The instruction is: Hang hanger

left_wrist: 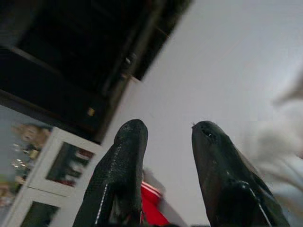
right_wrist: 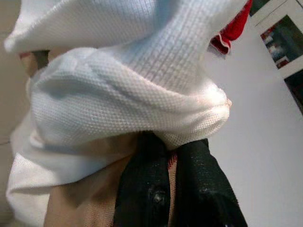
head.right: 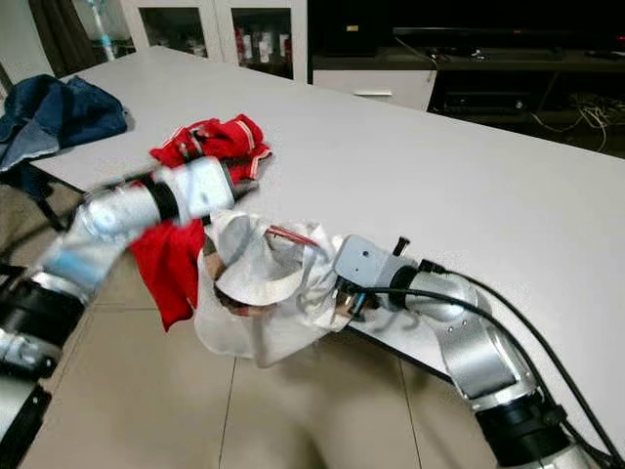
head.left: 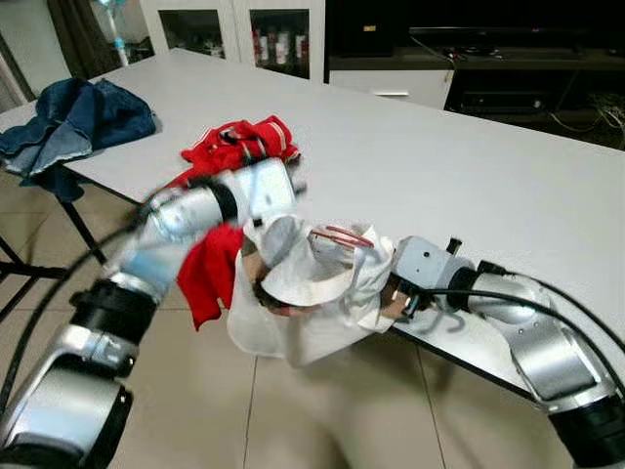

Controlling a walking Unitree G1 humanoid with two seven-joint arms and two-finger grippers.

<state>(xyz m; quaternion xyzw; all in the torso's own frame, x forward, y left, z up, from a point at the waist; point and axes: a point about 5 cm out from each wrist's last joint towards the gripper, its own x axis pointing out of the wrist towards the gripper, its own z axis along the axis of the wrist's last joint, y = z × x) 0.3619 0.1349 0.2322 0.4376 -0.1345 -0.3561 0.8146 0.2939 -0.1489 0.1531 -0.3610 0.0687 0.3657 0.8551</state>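
Big white table runs across the scene, tiled floor below its near edge. Blue denim garment heaped at the table's far left corner, red garment on the near edge, part draping down off it. White garment hangs bunched off the table edge between the two arms, with a red hanger partly showing inside it, curved bar peeking through the neck opening. Right gripper jaws clenched on the white garment at the hanger, fabric bulging over the black fingers in the right wrist view. Left gripper sits over the red garment just beside the white one, motion-blurred, jaws spread apart, nothing between them.
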